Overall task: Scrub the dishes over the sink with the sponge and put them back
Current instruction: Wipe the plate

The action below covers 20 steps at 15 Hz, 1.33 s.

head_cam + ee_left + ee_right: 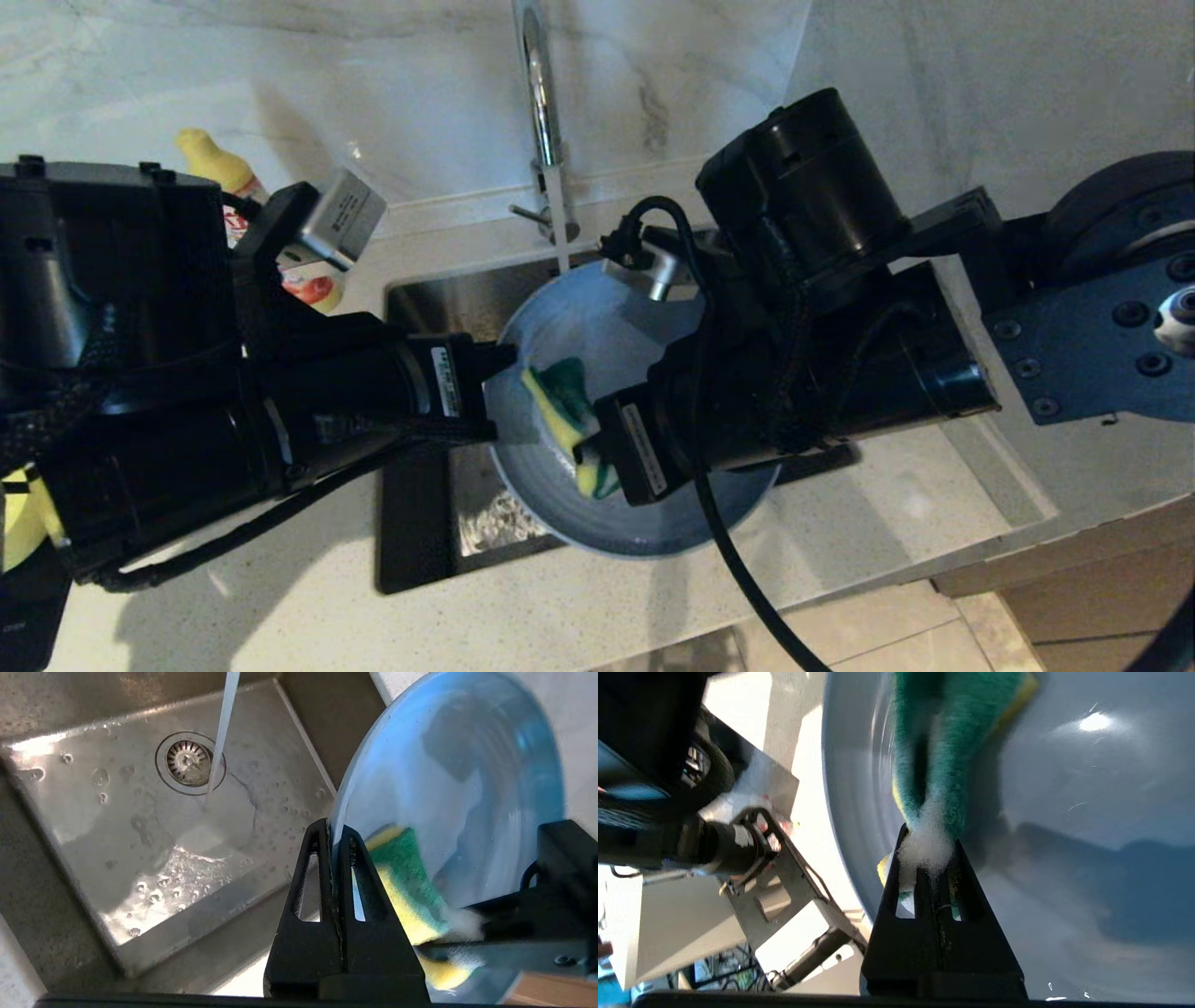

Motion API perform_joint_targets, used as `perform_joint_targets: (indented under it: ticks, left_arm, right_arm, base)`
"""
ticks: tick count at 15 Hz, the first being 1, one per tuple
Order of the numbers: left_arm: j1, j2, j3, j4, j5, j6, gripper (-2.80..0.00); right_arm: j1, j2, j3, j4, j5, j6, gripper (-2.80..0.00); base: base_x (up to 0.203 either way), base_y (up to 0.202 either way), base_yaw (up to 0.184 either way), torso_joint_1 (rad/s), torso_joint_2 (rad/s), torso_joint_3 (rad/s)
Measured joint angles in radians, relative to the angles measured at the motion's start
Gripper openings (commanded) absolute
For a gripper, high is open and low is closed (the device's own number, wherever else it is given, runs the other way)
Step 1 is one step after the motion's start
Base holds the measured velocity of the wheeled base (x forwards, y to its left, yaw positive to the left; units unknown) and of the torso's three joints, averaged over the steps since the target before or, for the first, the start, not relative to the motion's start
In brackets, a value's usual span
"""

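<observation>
Filling the frame's lower half in the head view, the pale speckled bench (887,523) surrounds the steel sink (439,308) at centre. A chrome tap (541,103) at upper centre runs a thin stream of water (223,728) toward the round drain strainer (189,763). The grey-blue plate (597,327) is held tilted above the basin, centre frame. Left hand (332,835), entering from the left, has its fingers clamped together on the plate's rim. Right hand (927,858), entering from the right, is pinched tight on the sponge (565,406), yellow with green scouring face, which presses against the plate's inner surface; white foam (924,844) sits at the fingertips. A yellow bottle (219,163) stands upper left.
</observation>
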<state>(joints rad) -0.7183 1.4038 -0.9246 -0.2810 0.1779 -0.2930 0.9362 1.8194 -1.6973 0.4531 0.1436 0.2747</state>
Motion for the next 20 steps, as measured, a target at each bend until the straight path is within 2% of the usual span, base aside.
perform_joint_targets:
  ticks: [3,7,14,20]
  left_arm:
    - [0.003,-0.002,-0.016,0.005,0.002,0.0,-2.8]
    - [0.004,-0.008,-0.012,0.013,0.008,0.001,-2.8]
    - [0.006,-0.026,0.005,0.017,0.008,0.0,-2.8]
    - [0.063,-0.031,0.003,0.002,0.007,-0.001,-2.8]
  right_arm:
    - [-0.003,-0.008,0.003,0.003,-0.008,0.0,-2.8]
    - [-0.047,-0.026,0.006,0.002,-0.01,-0.001,-2.8]
    - [-0.133,-0.04,-0.075,0.022,-0.011,-0.015,-2.8]
    - [-0.167,-0.062,-0.04,0.06,-0.011,-0.02,-2.8]
  base:
    - [0.0,0.0,0.0,0.0,0.0,0.0]
    - [0.0,0.0,0.0,0.0,0.0,0.0]
    - [0.0,0.0,0.0,0.0,0.0,0.0]
    - [0.0,0.0,0.0,0.0,0.0,0.0]
